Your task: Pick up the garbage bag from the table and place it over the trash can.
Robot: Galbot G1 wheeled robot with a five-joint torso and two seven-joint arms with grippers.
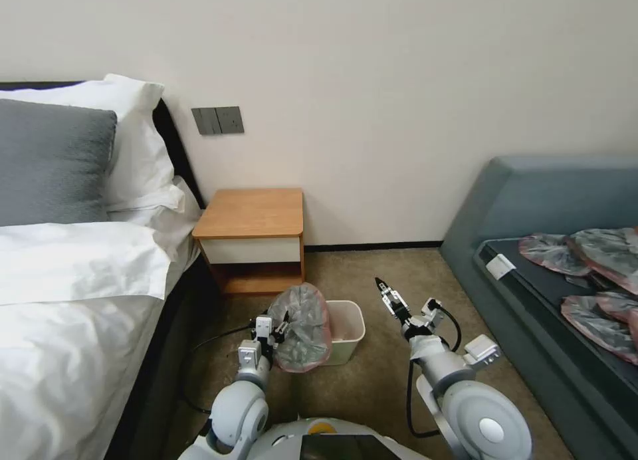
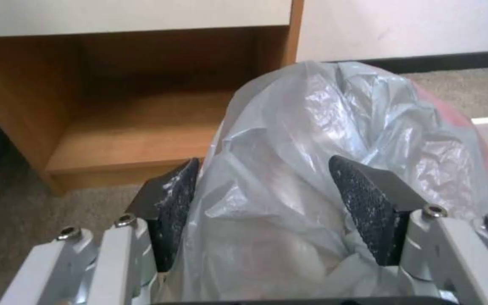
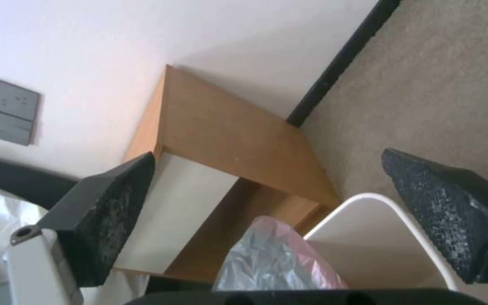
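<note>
1 bin [image 1: 349, 327] side behind bag [image 1: 302, 327]

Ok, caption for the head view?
Left gripper is part open at the garbage bag beside the trash can; right gripper hovers open.

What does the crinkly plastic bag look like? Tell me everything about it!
The garbage bag is thin, see-through grey plastic with a pinkish-red rim, wrinkly and shiny. It is bunched up and puffy, with the fingers of the left pincer standing apart at it, not pressing it from both sides. It is in front of the wooden table, against the near left side of the cream trash can, not yet spread over its rim.
</note>
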